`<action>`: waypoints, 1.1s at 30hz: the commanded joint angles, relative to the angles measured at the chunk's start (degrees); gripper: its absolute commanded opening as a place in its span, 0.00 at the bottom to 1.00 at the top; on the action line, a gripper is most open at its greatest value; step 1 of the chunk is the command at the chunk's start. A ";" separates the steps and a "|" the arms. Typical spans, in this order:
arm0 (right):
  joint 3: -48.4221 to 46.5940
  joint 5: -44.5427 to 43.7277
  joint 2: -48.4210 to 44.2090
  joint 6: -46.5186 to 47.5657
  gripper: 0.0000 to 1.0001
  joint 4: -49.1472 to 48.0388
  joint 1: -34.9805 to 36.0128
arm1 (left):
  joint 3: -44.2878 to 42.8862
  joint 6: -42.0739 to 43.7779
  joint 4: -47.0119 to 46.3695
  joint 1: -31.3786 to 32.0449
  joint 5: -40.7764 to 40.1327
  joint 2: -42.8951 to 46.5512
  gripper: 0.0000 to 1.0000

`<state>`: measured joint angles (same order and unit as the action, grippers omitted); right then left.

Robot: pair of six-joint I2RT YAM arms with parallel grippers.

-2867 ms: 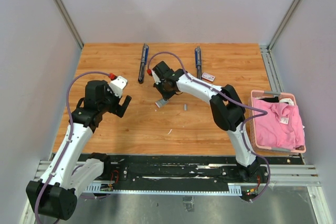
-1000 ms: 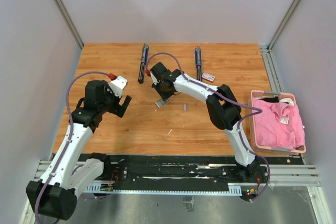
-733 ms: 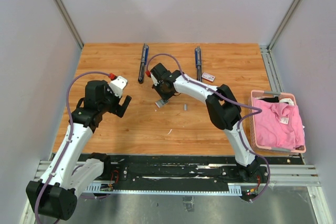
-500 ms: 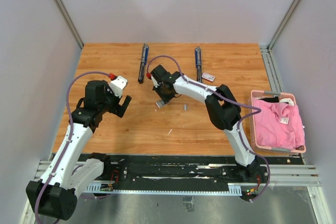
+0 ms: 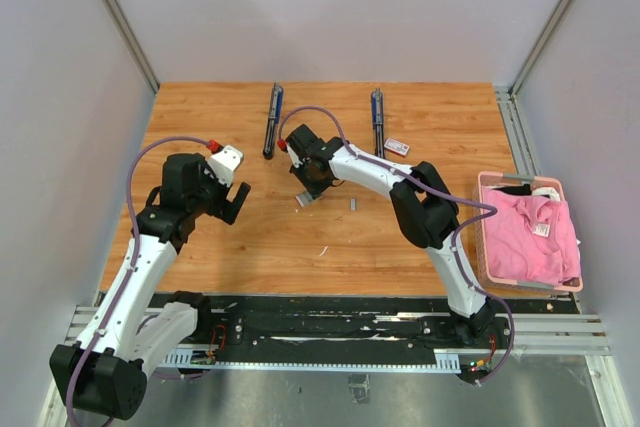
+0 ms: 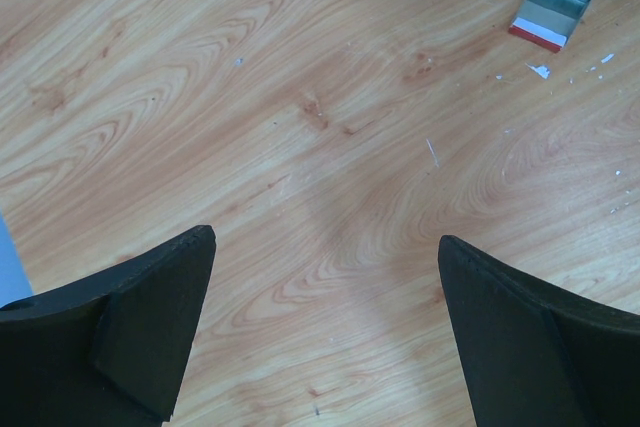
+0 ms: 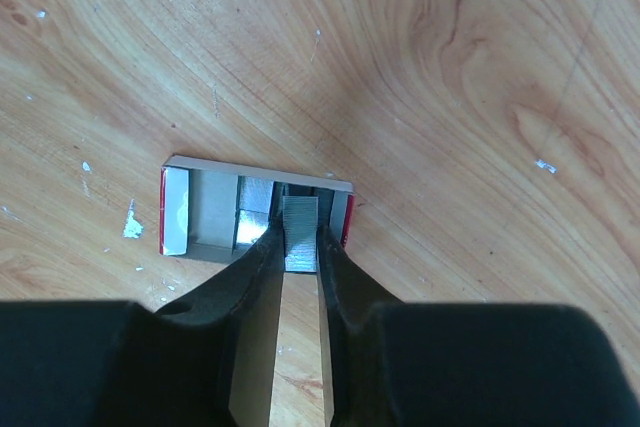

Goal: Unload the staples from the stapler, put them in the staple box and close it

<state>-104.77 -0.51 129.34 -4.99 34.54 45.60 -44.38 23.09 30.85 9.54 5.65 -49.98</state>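
1. Two long dark blue-and-black metal staplers are seen in the top view, one (image 5: 272, 122) on the left and one (image 5: 377, 119) on the right. Both are laid flat at the far side of the brown wooden table (image 5: 200, 127), well apart.
2. One small flat white box with a red mark (image 5: 397, 147) is laid just beside the right stapler.
3. One small open cardboard box with red ends (image 7: 205, 212) is placed near the middle of the table.
4. One short grey metal strip of staples (image 7: 299, 225) is pinched between the black fingers of the right gripper (image 7: 299, 240). The jaws are closed down to a thin gap, only as wide as the strip. The strip is held at one end of the open box. It cannot be told if it touches the box floor.
5. More grey staples (image 7: 252, 215) are seen inside the open box. How many cannot be told.
6. One more short grey strip (image 5: 353, 204) is laid alone on the wood, near the open box.
7. One pink plastic basket (image 5: 481, 237) is set at the right edge, with one pink cloth (image 5: 530, 232) in it.
8. The jaws of the left gripper (image 6: 325, 239) are spread wide over bare wood, and nothing is held.
9. The held strip and the inside of the open box are shown clearly only by the right wrist view. The staplers, the basket and the lone strip are shown clearly only by the top view.
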 commanded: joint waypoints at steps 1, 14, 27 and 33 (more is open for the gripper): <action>-0.03 -1.13 -0.64 -0.64 0.21 0.17 1.13 | 0.52 0.55 -1.57 -0.22 0.15 0.75 0.98; -0.55 -2.10 -1.58 -0.23 0.24 0.25 1.43 | 0.44 0.55 -1.50 -0.22 0.24 0.83 0.98; -1.38 -2.57 -5.64 0.81 0.26 0.47 1.47 | 0.43 0.56 -1.39 -0.22 0.24 1.09 0.98; -0.88 -4.14 -6.21 1.96 0.43 0.39 1.43 | 0.36 0.47 -1.32 -0.22 0.24 1.20 0.98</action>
<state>-104.84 -2.37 125.27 -4.27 34.57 45.60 -44.23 23.11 30.85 9.54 5.65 -49.65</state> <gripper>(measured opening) 0.358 0.981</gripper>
